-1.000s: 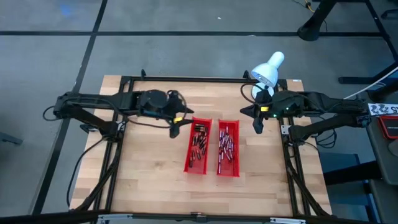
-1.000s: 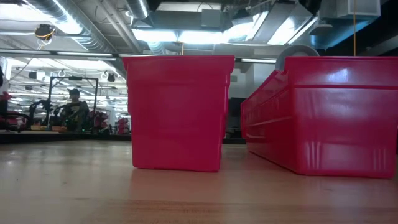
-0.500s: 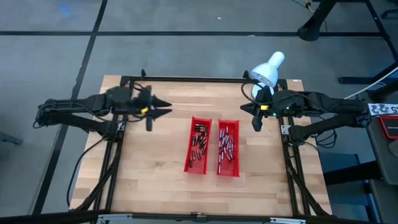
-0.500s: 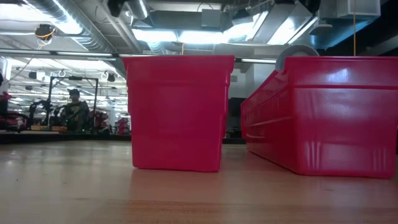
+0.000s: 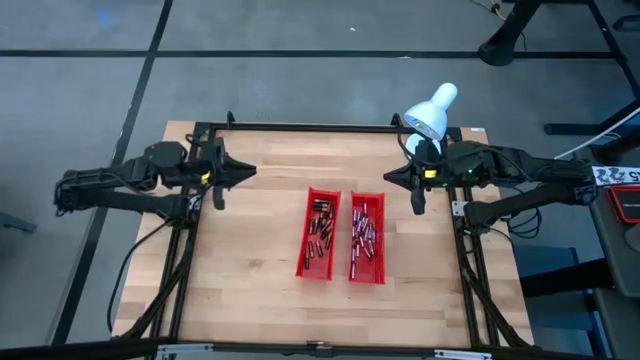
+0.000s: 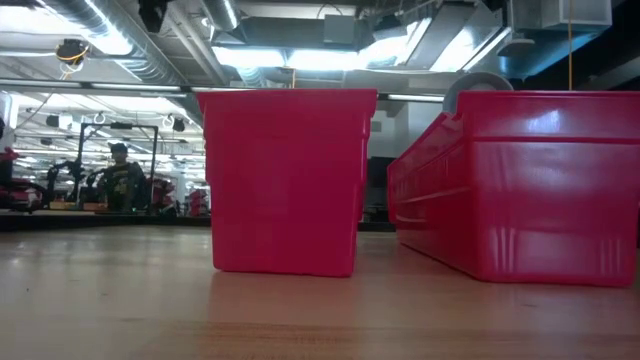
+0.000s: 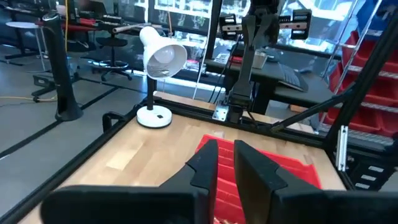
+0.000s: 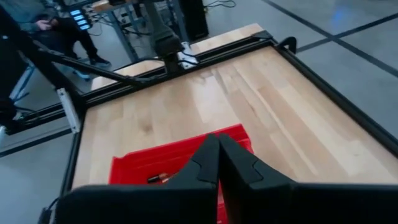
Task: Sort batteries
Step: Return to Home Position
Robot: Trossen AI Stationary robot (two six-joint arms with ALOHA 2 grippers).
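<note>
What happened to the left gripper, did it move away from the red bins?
Yes. In the high view the left gripper has pulled back from the left red bin toward the table's left edge.

1. My work surface is a light wooden table (image 5: 250, 250) of planked boards, bordered by a black metal frame (image 5: 300, 127).
2. A white desk lamp (image 5: 430, 112) stands at the table's back right corner, its shade tilted.
3. The floor (image 5: 300, 90) around the table is grey, crossed by dark straight lines.
4. Overhead, the low view shows silver ducts (image 6: 120, 30) and bright ceiling lights (image 6: 290, 58).
5. Beyond the table's edge, a person (image 6: 122, 180) is at a distant workstation among dark equipment.
6. The left wrist view shows a stool (image 7: 22, 28) on grey floor, and red storage bins (image 7: 373, 68) on shelving.
</note>
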